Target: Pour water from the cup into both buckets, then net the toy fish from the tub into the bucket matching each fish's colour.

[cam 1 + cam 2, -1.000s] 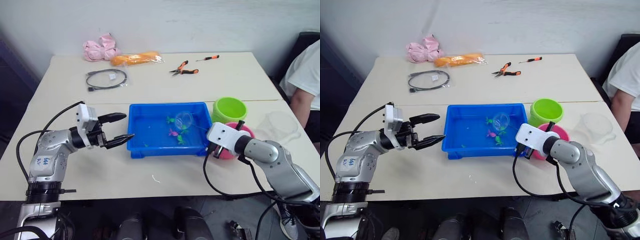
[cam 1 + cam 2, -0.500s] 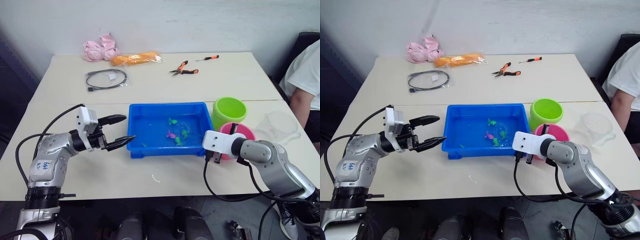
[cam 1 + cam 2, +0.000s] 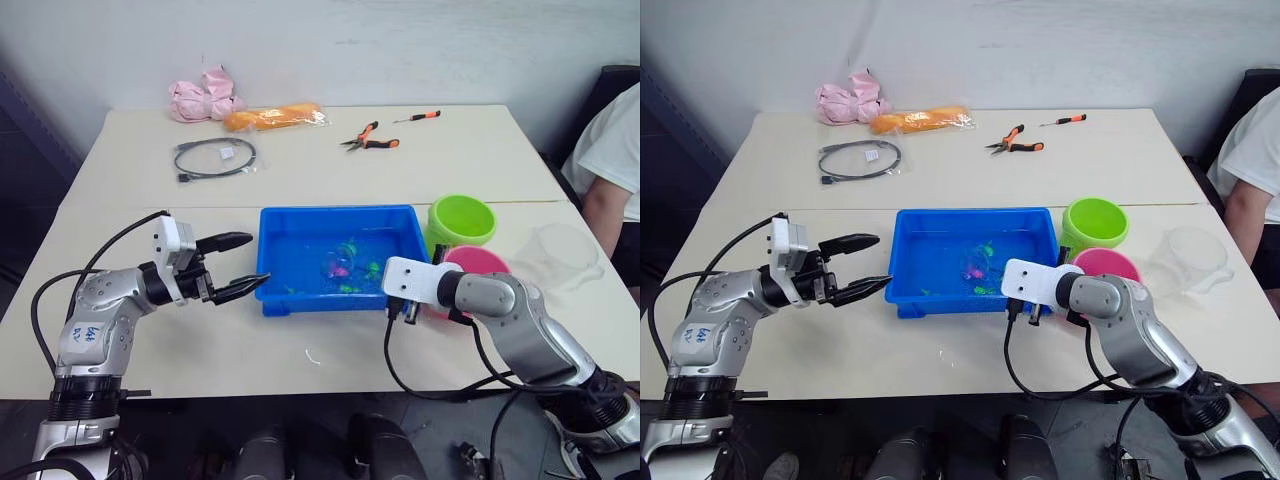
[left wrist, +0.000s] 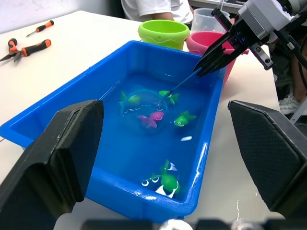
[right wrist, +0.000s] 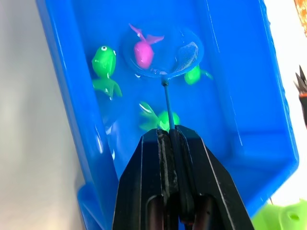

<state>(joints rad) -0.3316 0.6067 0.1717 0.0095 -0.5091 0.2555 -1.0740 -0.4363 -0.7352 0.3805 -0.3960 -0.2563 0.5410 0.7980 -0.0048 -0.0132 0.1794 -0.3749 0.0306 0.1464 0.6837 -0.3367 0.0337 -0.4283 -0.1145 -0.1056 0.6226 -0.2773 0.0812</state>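
Tub (image 3: 300,225) on beige table (image 3: 450,160); right claw (image 5: 169,136) clamps net (image 5: 163,52); left claw (image 3: 240,265) apart.

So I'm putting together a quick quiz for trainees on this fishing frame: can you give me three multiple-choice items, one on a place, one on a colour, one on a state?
1. Where does the net's hoop sit?
A. in the blue tub
B. over the green bucket
C. on the table by the pliers

2. What colour is the fish inside the net's hoop?
A. green
B. pink
C. orange

3. How do the left gripper's jaws stand?
A. shut on the cup
B. shut on the cable
C. open, holding nothing

Answers:
1. A: the net lies down in the water of the tub.
2. B: a pink fish lies within the hoop, with green fish outside it.
3. C: the left gripper has its jaws spread apart beside the tub, while the right gripper is shut on the net's handle.
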